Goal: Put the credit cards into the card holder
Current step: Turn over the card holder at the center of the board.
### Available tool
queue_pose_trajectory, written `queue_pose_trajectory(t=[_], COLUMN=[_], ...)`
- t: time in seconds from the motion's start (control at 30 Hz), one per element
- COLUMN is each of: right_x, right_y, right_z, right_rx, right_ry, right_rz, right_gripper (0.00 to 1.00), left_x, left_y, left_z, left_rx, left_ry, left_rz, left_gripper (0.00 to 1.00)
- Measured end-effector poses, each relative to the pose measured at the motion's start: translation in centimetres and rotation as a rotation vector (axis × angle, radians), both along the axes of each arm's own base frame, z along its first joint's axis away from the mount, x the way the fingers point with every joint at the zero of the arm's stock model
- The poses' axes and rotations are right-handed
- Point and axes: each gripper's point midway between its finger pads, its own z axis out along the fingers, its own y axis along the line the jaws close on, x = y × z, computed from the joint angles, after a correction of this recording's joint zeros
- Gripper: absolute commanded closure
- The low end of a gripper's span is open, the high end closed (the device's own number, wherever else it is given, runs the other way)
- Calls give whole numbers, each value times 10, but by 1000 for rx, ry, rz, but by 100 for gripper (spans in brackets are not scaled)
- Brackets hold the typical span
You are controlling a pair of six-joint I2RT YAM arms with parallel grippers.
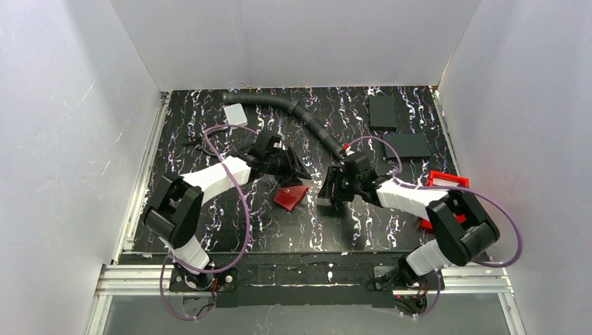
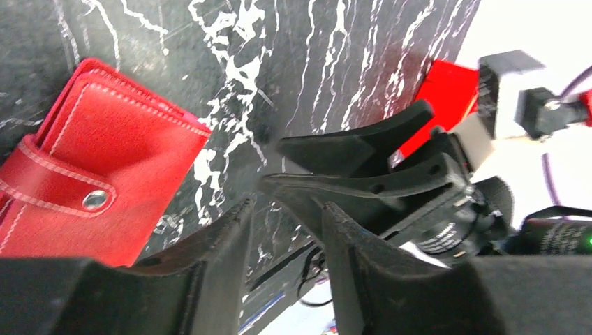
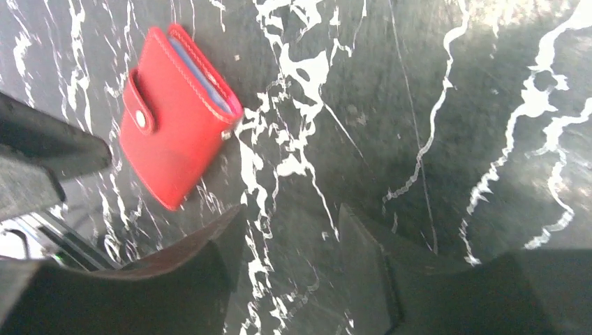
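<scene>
The card holder (image 1: 291, 196), a red wallet snapped shut, lies flat on the marbled table between my two grippers. In the right wrist view a pale blue card edge (image 3: 204, 75) shows inside the card holder (image 3: 174, 132). One pale credit card (image 1: 236, 114) lies at the back left of the table. My left gripper (image 1: 299, 174) hovers just behind the wallet, open and empty. In its own view the left gripper (image 2: 286, 207) has the card holder (image 2: 91, 174) to its left. My right gripper (image 1: 334, 191) is to the wallet's right. The right gripper (image 3: 290, 211) is open over bare table.
A black corrugated hose (image 1: 300, 115) runs from the back toward the right arm. Two black flat slabs (image 1: 382, 112) (image 1: 407, 145) lie at the back right. A red open bin (image 1: 447, 183) sits at the right edge, partly behind the right arm. White walls enclose the table.
</scene>
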Motion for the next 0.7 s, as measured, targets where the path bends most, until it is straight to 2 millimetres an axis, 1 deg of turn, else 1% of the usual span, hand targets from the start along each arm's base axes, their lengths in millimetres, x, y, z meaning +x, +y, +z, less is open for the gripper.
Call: queue_pose_trajectory(t=[0.03,0.07,0.1,0.13,0.2,0.23,0.3,0.33,0.37,0.43,0.53,0.63,0.67,0.7], right_x=[-3,-6,-8,-10,-10,-9,-7,-6,-4,-2,3,6,7,6], right_y=[-5,-7,-7,-6,0,6,14,17,20,25,30,35,38,41], right_z=[3,6,9,12,18,22,24,24,21,14,9,10,11,10], right_rx=[-21,-29,-28,-21,18,58,126,144,166,192,217,242,250,257], right_ry=[-12,-20,-28,-33,-32,-35,-27,-22,-12,12,35,36,37,38], right_rz=[19,35,54,64,70,61,33,23,6,-22,-57,-76,-79,-77], right_gripper=[34,30,28,27,26,26,26,26,27,28,30,34,36,39], left_x=[-2,-6,-9,-11,-16,-18,-24,-27,-30,-40,-52,-52,-50,-49], left_y=[4,10,15,22,42,57,78,89,98,107,109,106,106,106], left_z=[1,5,11,19,41,55,73,80,82,76,48,16,7,4], left_rx=[12,27,37,47,72,87,110,123,137,159,179,210,224,229], left_ry=[-1,-6,-20,-42,-106,-149,-206,-232,-248,-244,-163,-61,-39,-33], left_rz=[-3,-12,-20,-26,-31,-26,-28,-28,-29,-46,-82,-106,-111,-113], left_gripper=[47,40,33,24,14,12,13,15,16,24,35,40,44,47])
